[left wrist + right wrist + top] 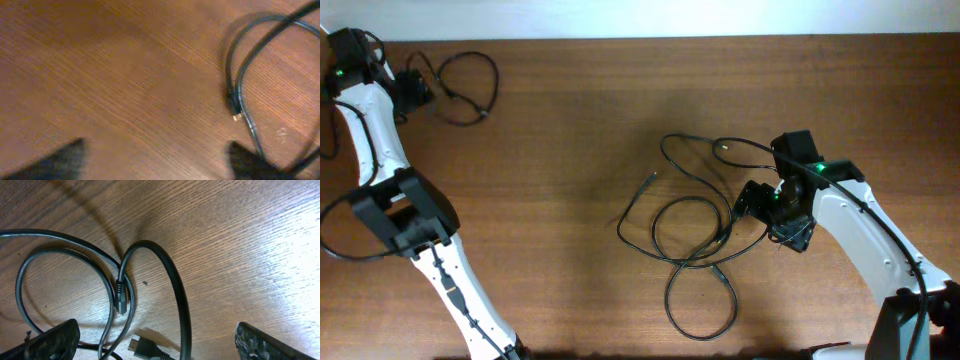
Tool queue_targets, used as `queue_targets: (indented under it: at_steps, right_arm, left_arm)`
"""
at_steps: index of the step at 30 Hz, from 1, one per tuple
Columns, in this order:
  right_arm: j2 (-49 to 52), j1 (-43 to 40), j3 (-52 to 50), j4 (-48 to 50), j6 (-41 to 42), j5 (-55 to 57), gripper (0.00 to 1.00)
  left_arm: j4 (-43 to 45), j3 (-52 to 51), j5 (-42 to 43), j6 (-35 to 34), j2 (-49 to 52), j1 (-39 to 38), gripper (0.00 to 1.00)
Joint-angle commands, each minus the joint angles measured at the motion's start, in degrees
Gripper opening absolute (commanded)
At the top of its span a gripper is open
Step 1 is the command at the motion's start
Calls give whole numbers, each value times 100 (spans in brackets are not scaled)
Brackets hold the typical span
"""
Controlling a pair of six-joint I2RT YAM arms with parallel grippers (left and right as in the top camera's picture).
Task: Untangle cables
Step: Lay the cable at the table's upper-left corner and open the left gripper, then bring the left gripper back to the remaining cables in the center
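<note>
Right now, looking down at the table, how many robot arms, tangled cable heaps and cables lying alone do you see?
Robot arms: 2, left arm and right arm
Tangled cable heaps: 1
Cables lying alone: 1
Total: 4

No legible text, label, brand, number or sign is presented in any view. A faint pale mark (282,133) is seen on the bench (125,75) in the left wrist view; it cannot be read.
</note>
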Motion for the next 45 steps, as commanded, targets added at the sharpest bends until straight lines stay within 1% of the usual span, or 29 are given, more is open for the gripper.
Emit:
queue_targets:
  at_steps: [1, 3, 4, 5, 6, 8, 9, 10, 11, 13, 14, 17, 18, 19, 21, 23, 24, 26, 28, 30, 32, 34, 35, 37, 41, 42, 43, 44, 45]
  right_arm:
    - [-31, 4, -15, 7, -2, 72, 99]
    - [-31, 4, -15, 7, -2, 72, 98]
    - [-31, 4, -15, 7, -2, 72, 99]
    - [-31, 4, -15, 7, -2, 72, 98]
    - [-31, 4, -15, 7, -2, 72, 98]
    - [-31, 4, -15, 7, -2, 72, 99]
    - [-31, 4, -15, 7, -2, 72, 98]
    - [-31, 4, -15, 7, -2, 72, 98]
    - [-31, 4, -15, 7, -2, 72, 98]
    - [-31, 4, -15, 7, -2, 72, 98]
    - [-31, 4, -15, 7, -2, 72, 98]
    - [-31, 4, -15, 7, -2, 72, 98]
    - [-31, 4, -15, 7, -2, 72, 98]
    - [-31, 4, -15, 7, -2, 72, 98]
    - [-31, 4, -15, 7, -2, 72, 98]
    - [-31, 4, -15, 7, -2, 72, 99]
    - [-31, 4, -15, 7, -2, 72, 98]
    - [-31, 4, -15, 7, -2, 72, 98]
    - [-31, 4, -15, 7, -2, 72, 99]
    - [-31, 4, -15, 7, -2, 72, 98]
    - [-31, 4, -15, 7, -2, 72, 99]
    - [-31, 4, -15, 7, -2, 72, 98]
    - [-31, 4, -15, 7, -2, 72, 98]
    - [-31, 4, -15, 7, -2, 72, 98]
    - [-31, 4, -15, 7, -2, 72, 98]
    - [-31, 4, -15, 7, -2, 72, 99]
    - [-31, 4, -15, 7, -2, 72, 98]
    - [-31, 4, -15, 7, -2, 72, 98]
    - [-31, 4, -15, 7, -2, 72, 99]
  left_arm:
    - [-761, 164, -2100, -1224, -1335, 9, 99]
    - [-1038, 164, -2050, -1639, -1799, 9, 99]
    - [-1073, 164, -1252, -1801, -2090, 9, 99]
    - [-1143, 164, 50, -1786, -2275, 9, 99]
    - [-1401, 164, 761, -1606, -2365, 4, 99]
    - [-1467, -157, 356, -1637, -2218, -28, 99]
    - [-1473, -487, 380, -1891, -2111, -13, 99]
    - [-1475, -804, 570, -2146, -1963, 11, 99]
    - [-1556, -1222, 981, -1923, -1801, 13, 99]
    - [-1880, -1510, 354, -1947, -1790, 13, 99]
    - [-2144, -1569, -444, -2234, -1790, 26, 99]
    - [-2433, -1569, -704, -2310, -1784, 35, 99]
    - [-2444, -1569, -710, -2006, -1784, 35, 99]
    - [-2479, -1569, -1097, -1543, -1784, 17, 99]
    - [-2330, -1569, -2490, -1843, -1766, 28, 99]
    - [-1878, -1569, -2505, -1843, -1589, 72, 100]
    - [-1773, -1569, -2406, -1840, -1495, 74, 91]
    - [-1587, -1569, -2387, -1840, -1429, 72, 60]
    - [-1346, -1569, -2369, -1840, -1427, 81, 67]
    - [-1276, -1569, -2361, -1843, -1292, 85, 64]
    - [-1196, -1569, -2006, -1840, -1104, 85, 35]
    - [-1032, -1569, -1808, -1840, -1045, 85, 19]
    - [-979, -1569, -1810, -1840, -1045, 94, 0]
    - [-678, -1412, -1853, -1816, -1058, 111, 0]
    - [-468, 837, -1729, -1753, -1058, 103, 0]
    - [-319, 1180, -1117, -1753, -1058, 98, 0]
    - [-466, 1113, -802, -1755, -1054, 96, 77]
    - [-621, 1099, -804, -1753, -1054, 96, 99]
    - [-791, 1102, -804, -1755, -1056, 103, 99]
